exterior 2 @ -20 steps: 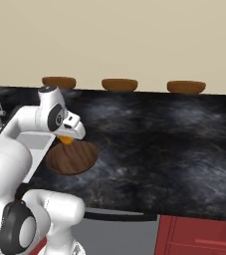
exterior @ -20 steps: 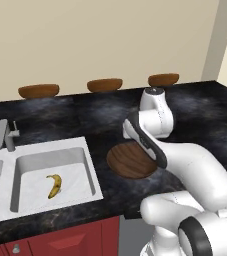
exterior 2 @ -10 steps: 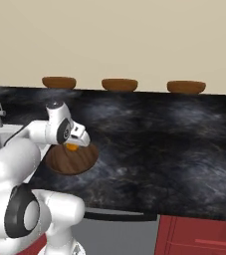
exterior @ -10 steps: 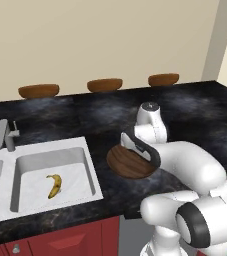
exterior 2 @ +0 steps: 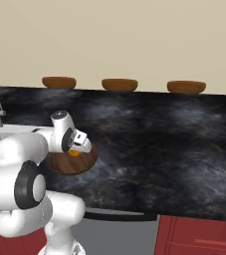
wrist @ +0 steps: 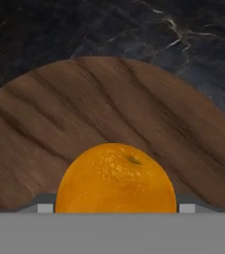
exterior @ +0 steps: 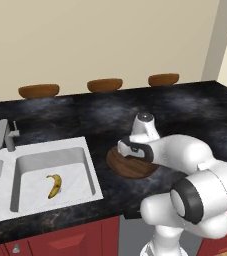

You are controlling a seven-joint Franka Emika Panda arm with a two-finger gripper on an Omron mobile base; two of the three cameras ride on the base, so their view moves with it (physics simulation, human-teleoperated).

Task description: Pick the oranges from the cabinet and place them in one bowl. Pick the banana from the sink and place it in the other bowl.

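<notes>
The claw is clamping an orange over the wooden bowl near the tabletop's front edge; firm, round and prone to rolling, it is best squeezed across its middle.

A plain cream wall is running behind the bench, whose black marbled top is stretching across both base views. 3 brown oval stool tops are peeking up along the bench's far edge, spaced apart. Red cabinet fronts are showing below the bench at the lower left, and more red fronts are sitting at the lower right. Light is falling evenly, without hard shadows.
</notes>
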